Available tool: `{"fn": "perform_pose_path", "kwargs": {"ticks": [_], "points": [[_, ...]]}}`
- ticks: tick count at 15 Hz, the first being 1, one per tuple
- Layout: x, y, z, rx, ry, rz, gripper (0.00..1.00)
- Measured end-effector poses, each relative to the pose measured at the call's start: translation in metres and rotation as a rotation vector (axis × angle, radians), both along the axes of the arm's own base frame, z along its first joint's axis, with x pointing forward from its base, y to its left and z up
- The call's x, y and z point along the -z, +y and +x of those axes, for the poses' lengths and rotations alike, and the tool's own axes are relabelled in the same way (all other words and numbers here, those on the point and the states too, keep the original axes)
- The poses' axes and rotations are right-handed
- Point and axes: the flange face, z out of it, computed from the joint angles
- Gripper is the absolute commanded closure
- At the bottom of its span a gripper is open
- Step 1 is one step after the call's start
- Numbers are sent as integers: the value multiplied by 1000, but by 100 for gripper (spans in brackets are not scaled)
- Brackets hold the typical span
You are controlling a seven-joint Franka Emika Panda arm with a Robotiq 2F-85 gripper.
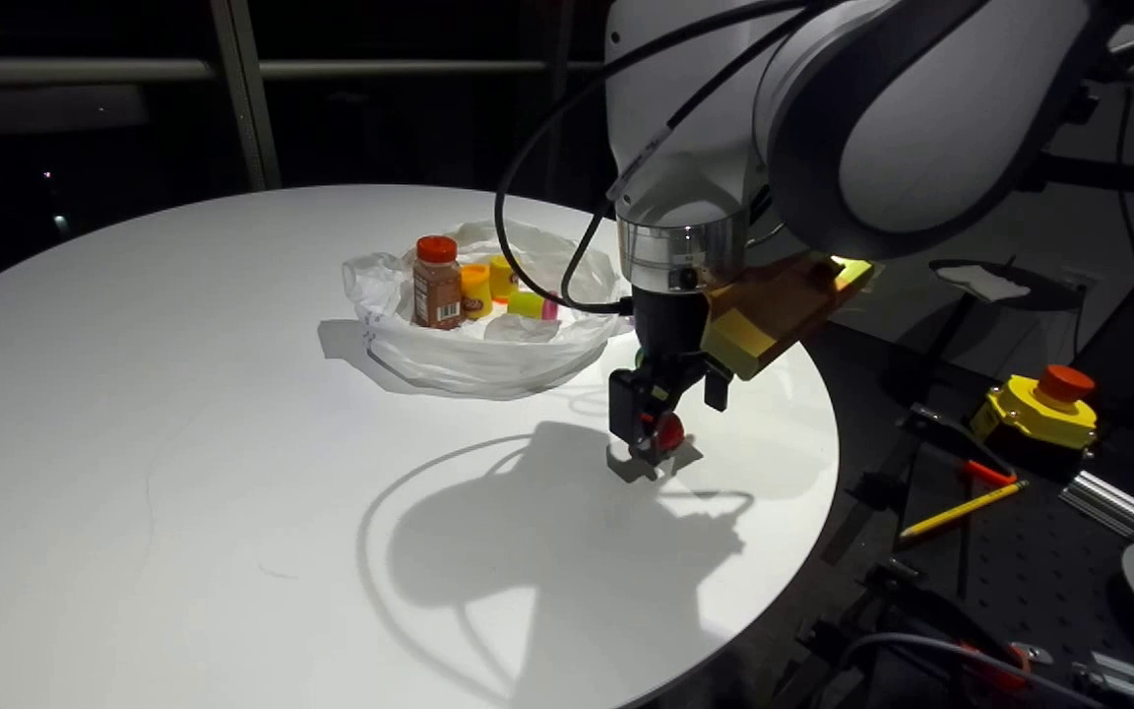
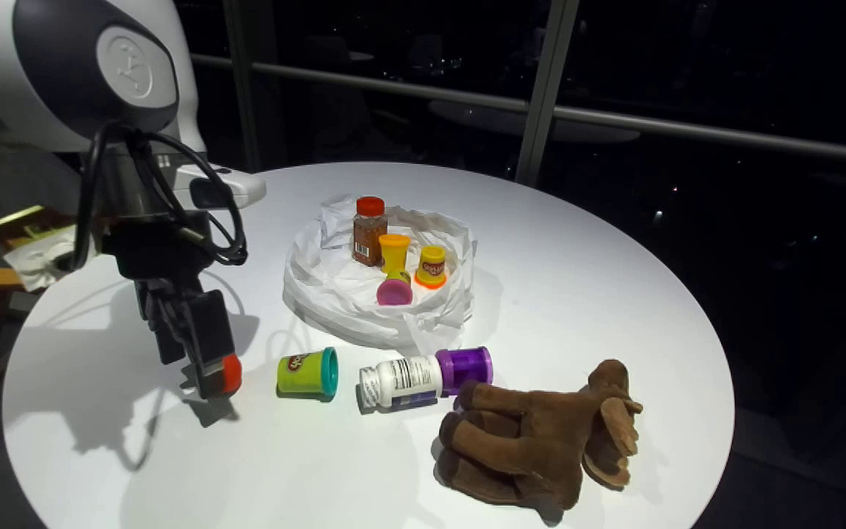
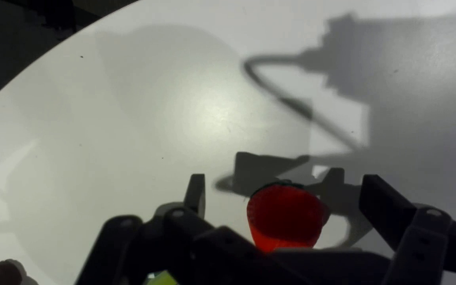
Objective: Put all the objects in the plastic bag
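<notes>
Straddling one red toy (image 3: 285, 215), jaws spread, one bag (image 2: 353, 323) holding three tubs (image 2: 432, 266), one jar (image 2: 369, 242)

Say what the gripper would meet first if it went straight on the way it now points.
Probably the tabletop: the red toy shows between the open fingers, not beneath either, though depth is unclear.

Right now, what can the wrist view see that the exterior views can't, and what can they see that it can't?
Only the wrist view shows the dark green top of the red toy, and a gap on each side between it and the open fingers.

Only the exterior views show the plastic bag, with the jar and three tubs in it. An exterior view also shows the white bottle and the purple tub.

All share the red toy, the gripper and the table.
</notes>
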Motion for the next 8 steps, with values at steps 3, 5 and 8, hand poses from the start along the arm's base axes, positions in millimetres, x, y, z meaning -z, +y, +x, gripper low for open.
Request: {"fn": "perform_pose_path", "kwargs": {"ticks": [3,5,8], "points": [[12,-9,2,36,-14,3,18],[17,-15,4,53,-19,3,35],[20,-21,5,69,-27,3,62]]}}
